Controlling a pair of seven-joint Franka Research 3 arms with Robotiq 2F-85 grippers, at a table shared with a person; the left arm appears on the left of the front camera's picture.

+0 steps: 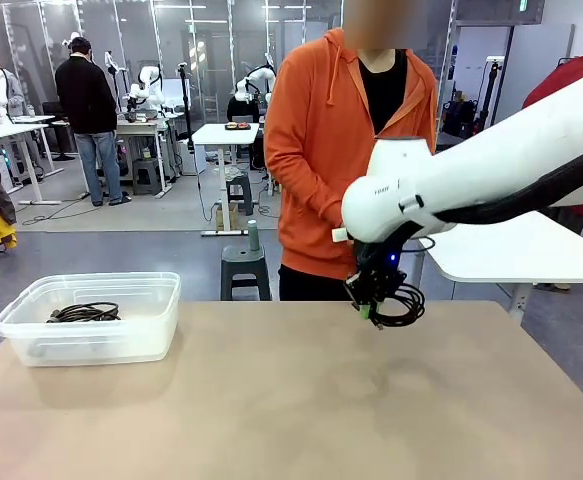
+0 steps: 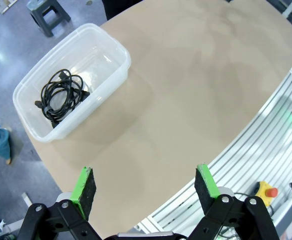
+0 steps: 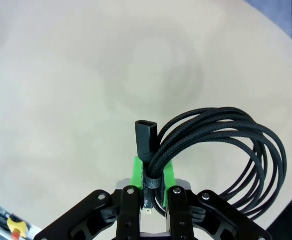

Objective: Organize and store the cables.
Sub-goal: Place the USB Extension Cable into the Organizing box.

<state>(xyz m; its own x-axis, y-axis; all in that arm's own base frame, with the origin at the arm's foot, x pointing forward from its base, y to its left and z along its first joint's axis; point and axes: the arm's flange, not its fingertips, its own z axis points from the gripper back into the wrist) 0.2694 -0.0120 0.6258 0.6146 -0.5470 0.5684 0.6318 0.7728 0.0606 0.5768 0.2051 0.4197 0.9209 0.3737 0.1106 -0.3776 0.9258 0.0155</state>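
Place: robotics lab, open hall, no question.
Over the tan table (image 1: 271,400): a white robot arm (image 1: 491,165) hanging in.
Beyond the tan table: white workbenches (image 1: 226,133), glazed partitions (image 1: 201,50), grey floor (image 1: 121,250).
At the tan table's near edge: aluminium rails (image 2: 258,145), red emergency-stop button (image 2: 270,192).

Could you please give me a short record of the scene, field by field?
right gripper: shut on held cable, above the table, towards its far side
left gripper: open, empty, above the table
bin: clear plastic, at the table's left end
binned cable: coiled, lying inside the bin
person: standing at the table's far side
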